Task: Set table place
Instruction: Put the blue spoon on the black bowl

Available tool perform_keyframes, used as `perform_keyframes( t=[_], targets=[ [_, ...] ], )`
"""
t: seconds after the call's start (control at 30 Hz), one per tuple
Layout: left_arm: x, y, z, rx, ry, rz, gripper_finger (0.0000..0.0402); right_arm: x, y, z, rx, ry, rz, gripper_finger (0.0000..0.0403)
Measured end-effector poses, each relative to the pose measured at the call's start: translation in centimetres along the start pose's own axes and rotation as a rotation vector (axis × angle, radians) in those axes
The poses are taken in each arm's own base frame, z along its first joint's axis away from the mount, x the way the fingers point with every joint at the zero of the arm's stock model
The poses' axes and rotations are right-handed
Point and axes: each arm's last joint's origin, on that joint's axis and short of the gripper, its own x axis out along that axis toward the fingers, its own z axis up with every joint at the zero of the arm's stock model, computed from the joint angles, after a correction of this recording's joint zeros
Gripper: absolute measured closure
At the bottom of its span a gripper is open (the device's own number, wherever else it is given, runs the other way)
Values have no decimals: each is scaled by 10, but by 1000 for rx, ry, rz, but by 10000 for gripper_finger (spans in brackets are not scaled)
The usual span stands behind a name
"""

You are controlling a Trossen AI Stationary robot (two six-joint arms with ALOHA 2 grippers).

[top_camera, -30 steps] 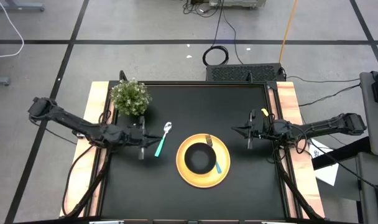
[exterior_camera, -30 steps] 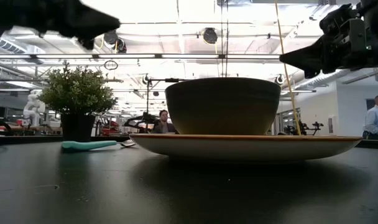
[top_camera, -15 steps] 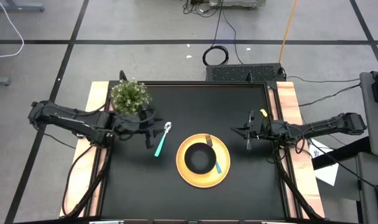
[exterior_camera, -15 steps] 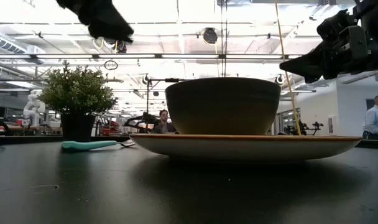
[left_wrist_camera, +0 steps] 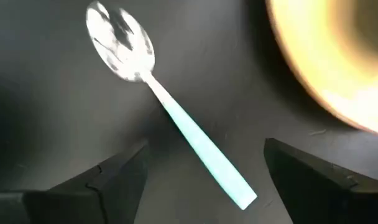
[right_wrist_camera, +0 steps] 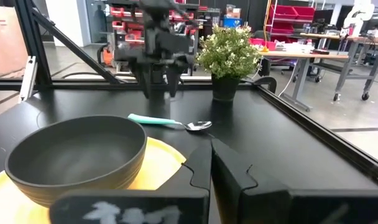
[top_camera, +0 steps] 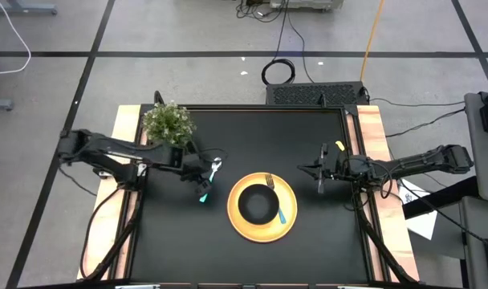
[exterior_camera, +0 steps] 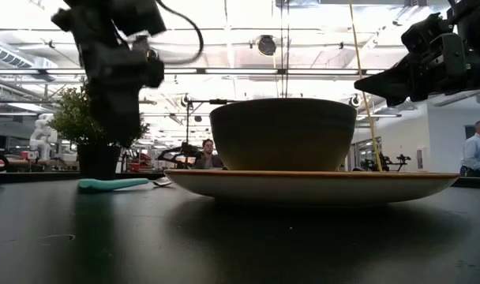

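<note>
The teal-handled spoon (top_camera: pixel 209 180) lies flat on the black table (top_camera: pixel 172 241), left of the yellow plate (top_camera: pixel 289 223). The plate carries the black bowl (top_camera: pixel 257 205) and the teal-handled fork (top_camera: pixel 275 197), which lies on the plate right of the bowl. My left gripper (top_camera: pixel 205 183) hangs open above the spoon's handle (left_wrist_camera: pixel 201 149), fingers pointing down, one on either side, touching nothing. My right gripper (top_camera: pixel 321 178) hovers shut with nothing in it, above the table right of the plate.
A small potted plant (top_camera: pixel 168 124) stands at the table's far left corner, just behind the left arm. Wooden strips (top_camera: pixel 371 136) run along both short sides. People stand in the room beyond the table (exterior_camera: pixel 477 150).
My left gripper has swung from the table's left side toward the right, over the spoon, tipping its fingers downward and coming down toward the handle. Its fingers have opened. The spoon, plate, bowl and fork lie as before.
</note>
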Motion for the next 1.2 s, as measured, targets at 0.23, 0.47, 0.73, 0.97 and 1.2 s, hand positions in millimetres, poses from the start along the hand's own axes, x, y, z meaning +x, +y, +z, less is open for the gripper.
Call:
perform_keyframes(
  t=[0.23,0.47,0.73,0.97,1.2],
  targets=[
    [35,6,0,-68,187,-21,80,0,0,0,14,1,0,403],
    [42,7,4,-146,184,-34,80,0,0,0,13,2,0,403],
    [43,3,8,-209,152,-68,80,0,0,0,12,3,0,403],
    [46,0,5,-216,154,-42,80,0,0,-1,10,11,0,403],
    [68,-1,-2,-225,241,25,80,0,0,-1,10,12,1,403]
  ],
)
